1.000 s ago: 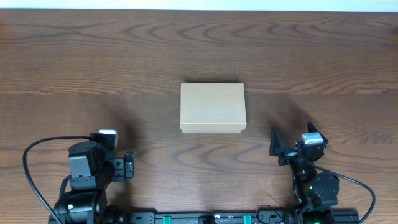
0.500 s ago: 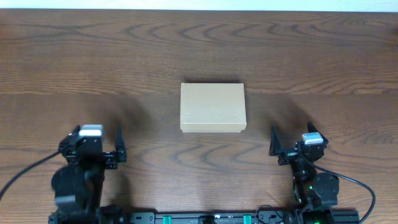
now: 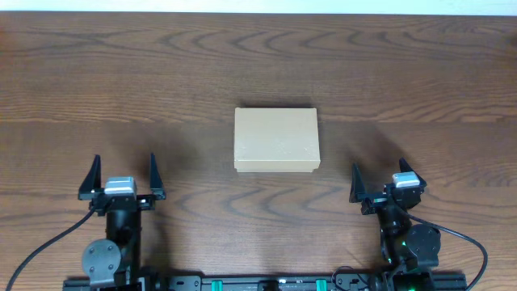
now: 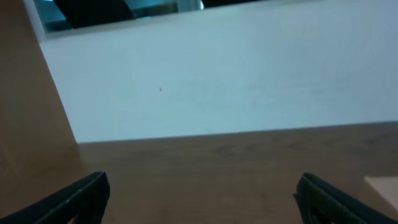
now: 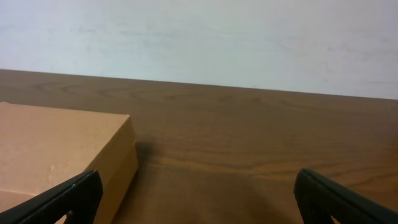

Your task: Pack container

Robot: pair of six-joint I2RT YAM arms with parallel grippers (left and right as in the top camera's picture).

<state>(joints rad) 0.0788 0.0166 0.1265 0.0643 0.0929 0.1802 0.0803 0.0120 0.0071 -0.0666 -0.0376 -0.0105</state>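
The container (image 3: 276,139), a plain tan cardboard box, lies shut flat in the middle of the table. My left gripper (image 3: 121,175) is open and empty at the near left, well clear of the box. My right gripper (image 3: 379,179) is open and empty at the near right, a short way from the box's right side. In the right wrist view the box (image 5: 59,152) fills the left side, with its right edge just ahead of my left fingertip (image 5: 74,193). In the left wrist view only a pale corner of the box (image 4: 384,185) shows at the far right.
The dark wood table (image 3: 258,65) stretches bare around the box. A pale wall (image 5: 199,37) rises beyond the table's far edge. Black cables (image 3: 48,242) loop by the arm bases at the near edge.
My left arm has swung from a sideways pose to face forward, its open fingers now pointing up the table. The right arm and the box have not moved.
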